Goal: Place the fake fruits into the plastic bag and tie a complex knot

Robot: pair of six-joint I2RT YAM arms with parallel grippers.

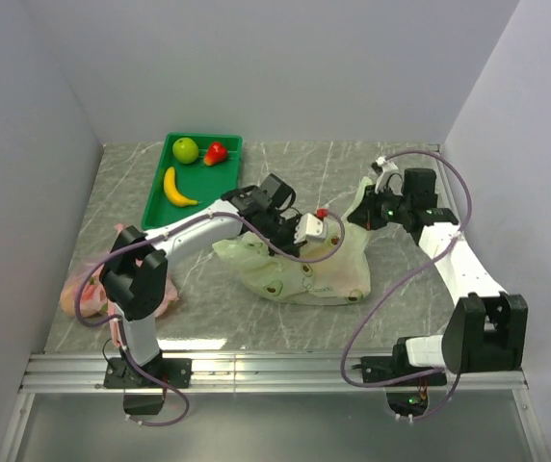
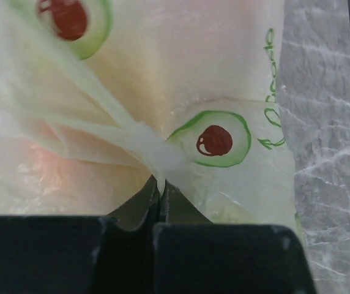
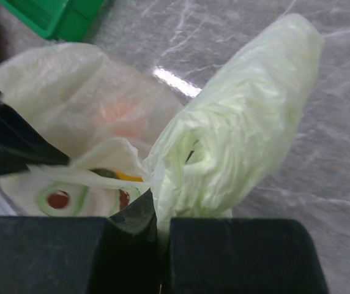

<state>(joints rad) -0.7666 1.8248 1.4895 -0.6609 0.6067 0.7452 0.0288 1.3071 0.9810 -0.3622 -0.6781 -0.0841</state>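
The pale green plastic bag (image 1: 304, 265) lies in the middle of the table, with brown round marks on its side (image 2: 215, 139). My left gripper (image 2: 161, 184) is shut on a bunched pinch of its film, near the bag's top (image 1: 327, 231). The right gripper (image 3: 161, 211) is shut on a crumpled handle loop (image 3: 242, 122) at the bag's right end (image 1: 364, 216). Through the film show an orange-pink fruit (image 3: 117, 113) and a bit of yellow banana (image 3: 129, 177). A small red knob on my left gripper (image 1: 323, 212) sits at the bag's top edge. The contents are otherwise hidden.
A green tray (image 1: 160, 197) at the back left holds a green apple (image 1: 186, 149), a red fruit (image 1: 216, 153) and a banana (image 1: 176, 189). A pink bag (image 1: 75, 289) lies by the left arm's base. Walls close in the left, back and right sides.
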